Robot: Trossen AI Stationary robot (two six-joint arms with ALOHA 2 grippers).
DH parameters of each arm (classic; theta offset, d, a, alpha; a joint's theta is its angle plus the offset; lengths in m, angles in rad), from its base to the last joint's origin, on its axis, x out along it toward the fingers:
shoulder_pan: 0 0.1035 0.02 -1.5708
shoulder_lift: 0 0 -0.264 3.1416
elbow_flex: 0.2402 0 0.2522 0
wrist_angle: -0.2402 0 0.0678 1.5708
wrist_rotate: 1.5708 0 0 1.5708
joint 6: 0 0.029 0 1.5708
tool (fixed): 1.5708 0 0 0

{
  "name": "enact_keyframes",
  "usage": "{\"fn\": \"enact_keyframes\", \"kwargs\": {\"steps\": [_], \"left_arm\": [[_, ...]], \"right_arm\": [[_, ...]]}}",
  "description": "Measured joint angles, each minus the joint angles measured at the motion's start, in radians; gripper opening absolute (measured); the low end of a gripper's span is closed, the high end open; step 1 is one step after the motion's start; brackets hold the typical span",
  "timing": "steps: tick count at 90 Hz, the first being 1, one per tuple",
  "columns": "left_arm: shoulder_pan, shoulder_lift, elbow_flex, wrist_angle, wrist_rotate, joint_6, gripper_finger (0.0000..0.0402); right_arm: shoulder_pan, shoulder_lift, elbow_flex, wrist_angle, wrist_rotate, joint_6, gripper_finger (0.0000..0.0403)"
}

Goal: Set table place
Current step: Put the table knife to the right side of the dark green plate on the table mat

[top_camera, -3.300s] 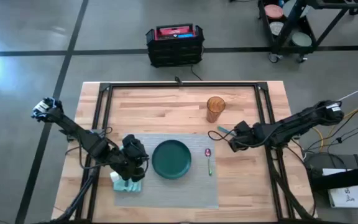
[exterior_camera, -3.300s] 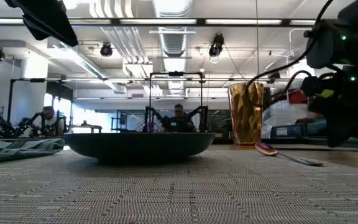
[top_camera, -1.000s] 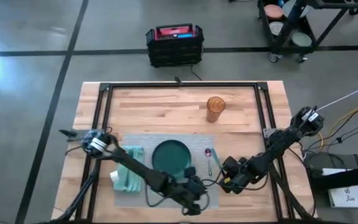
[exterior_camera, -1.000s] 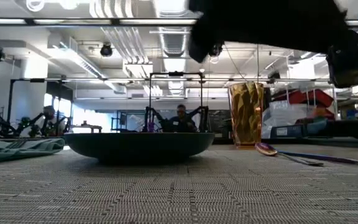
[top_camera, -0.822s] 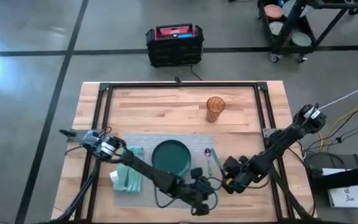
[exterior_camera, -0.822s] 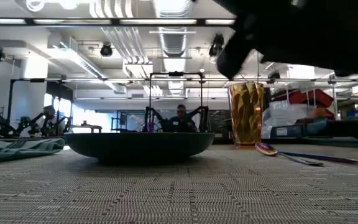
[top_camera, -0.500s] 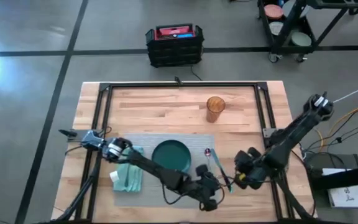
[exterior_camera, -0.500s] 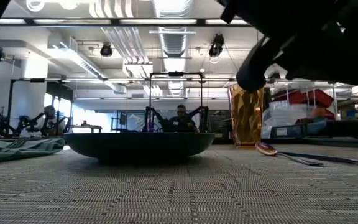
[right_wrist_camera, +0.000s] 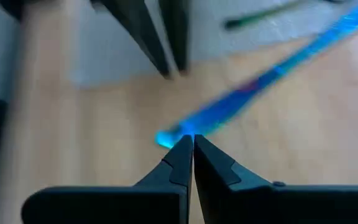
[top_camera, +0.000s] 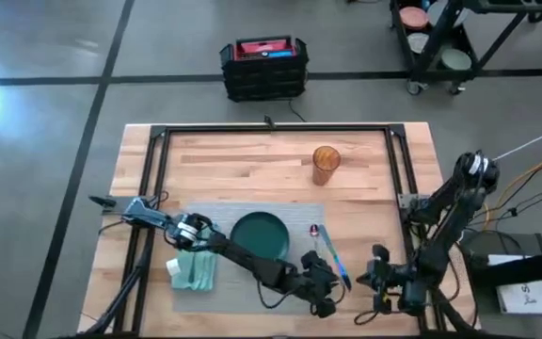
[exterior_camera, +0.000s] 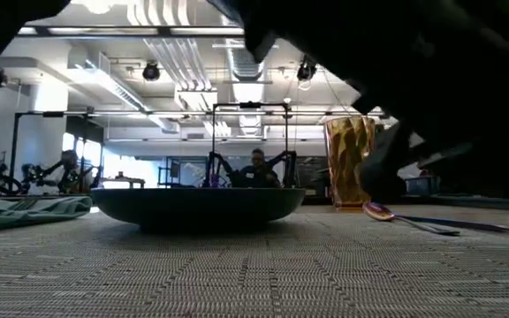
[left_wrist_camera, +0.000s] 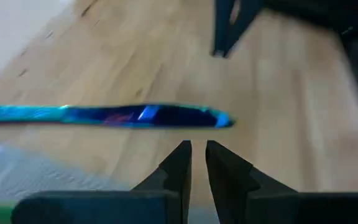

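Note:
On the wooden table point(top_camera: 243, 165) lies the grey placemat point(top_camera: 215, 297) with a dark green plate point(top_camera: 260, 234) on it. A spoon point(top_camera: 315, 232) lies at the plate's right. A blue iridescent utensil point(top_camera: 335, 259) lies slantwise on the wood just right of the mat. My left gripper point(top_camera: 326, 299) hangs at the mat's near right corner, open by a narrow slit, with the utensil point(left_wrist_camera: 135, 116) lying across ahead of it. My right gripper point(top_camera: 376, 279), fingers shut, stands at the utensil's near end. My right gripper's shut fingertips point(right_wrist_camera: 180, 151) stand right at the blue utensil's near end point(right_wrist_camera: 166, 138), which lies on the wood. I cannot tell whether they touch it.
A teal napkin point(top_camera: 194, 271) lies on the mat's left part under my left arm. An amber cup point(top_camera: 326, 165) stands on the far right of the wood. Black frame rails point(top_camera: 271, 129) run along the table's edges. A black crate point(top_camera: 264, 68) sits on the floor beyond.
My left gripper has gone along the mat's near part toward the table's right edge. My right gripper has drawn back toward the right and near edges. The blue utensil, at first further from the near edge, now lies on the wood beside the spoon.

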Motion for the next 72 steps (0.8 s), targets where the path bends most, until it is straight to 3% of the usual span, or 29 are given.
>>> {"fn": "enact_keyframes", "kwargs": {"steps": [19, 72], "left_arm": [[0.028, -0.008, 0.006, -0.036, 0.013, 0.001, 0.0036], [0.036, 0.003, -0.033, 0.002, 0.050, -0.011, 0.0036]], "right_arm": [[-0.008, 0.143, 0.004, 0.042, 0.025, 0.014, 0.0000], [-0.051, 0.209, 0.003, 0.223, 0.074, 0.025, 0.0000]]}}
